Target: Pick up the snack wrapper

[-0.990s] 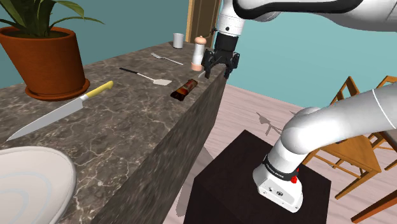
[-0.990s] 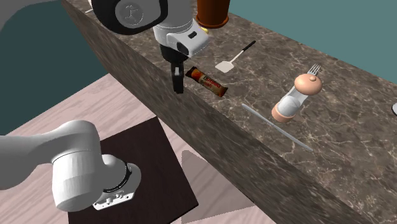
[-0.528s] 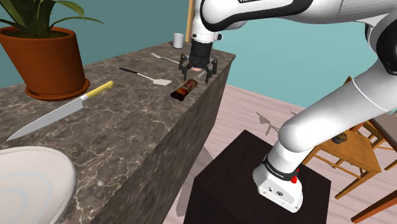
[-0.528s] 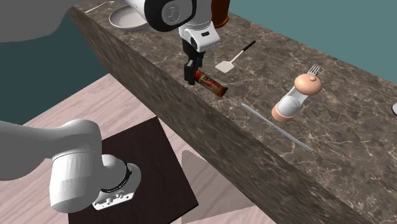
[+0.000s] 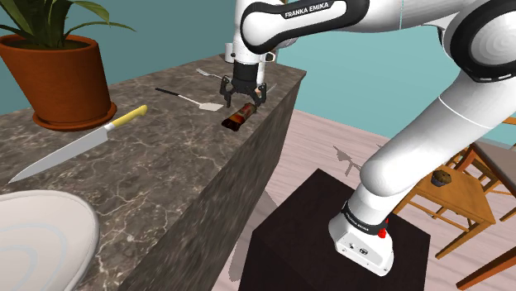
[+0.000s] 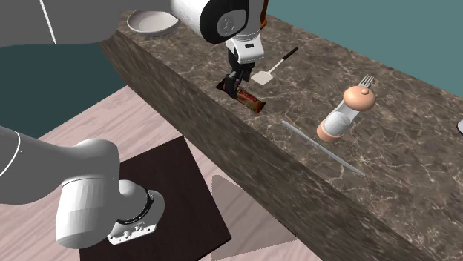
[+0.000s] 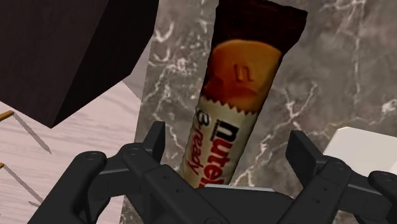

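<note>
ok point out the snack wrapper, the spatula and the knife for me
snack wrapper [image 7: 240, 86], wrist view, on the orange picture at its middle
spatula [image 6: 261, 76], second exterior view, on its white blade
knife [image 5: 66, 154], shoulder view, on its grey blade

We see bright, even light in both exterior views, seemingly from above: the white arm [image 5: 430, 132] carries soft highlights on its upper curves and turns grey underneath. Faint grey shadows with soft edges lie on the pale floor [image 5: 322, 140] beside the dark stand [image 5: 322, 240]. The counter [image 5: 165, 157] is lit on top, its side face duller. In the wrist view the black gripper [image 7: 227, 140] reads almost flat, and the snack wrapper [image 7: 245, 83] gleams softly.
</note>
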`<state>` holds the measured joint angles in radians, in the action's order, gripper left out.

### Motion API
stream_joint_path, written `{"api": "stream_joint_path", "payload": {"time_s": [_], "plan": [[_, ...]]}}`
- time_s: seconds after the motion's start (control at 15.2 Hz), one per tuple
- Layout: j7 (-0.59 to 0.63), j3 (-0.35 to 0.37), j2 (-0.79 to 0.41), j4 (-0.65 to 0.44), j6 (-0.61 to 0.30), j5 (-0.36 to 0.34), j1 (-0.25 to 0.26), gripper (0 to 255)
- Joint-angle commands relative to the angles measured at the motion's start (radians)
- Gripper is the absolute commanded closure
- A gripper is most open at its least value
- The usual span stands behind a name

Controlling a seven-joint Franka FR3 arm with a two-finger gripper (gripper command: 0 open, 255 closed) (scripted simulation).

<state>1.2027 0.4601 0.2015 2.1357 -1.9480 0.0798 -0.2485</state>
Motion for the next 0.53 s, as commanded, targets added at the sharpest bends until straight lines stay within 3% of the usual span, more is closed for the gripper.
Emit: {"api": "stream_joint_path", "payload": {"time_s": [0.0,0.26,0.33,0.46], "plan": [[0.005,0.003,-0.010,0.020,-0.029,-0.003,0.000,0],[0.009,0.007,-0.020,0.045,-0.064,-0.006,0.000,0],[0.008,0.006,-0.021,0.044,-0.064,-0.007,0.000,255],[0.008,0.006,-0.021,0.044,-0.064,-0.007,0.000,255]]}}
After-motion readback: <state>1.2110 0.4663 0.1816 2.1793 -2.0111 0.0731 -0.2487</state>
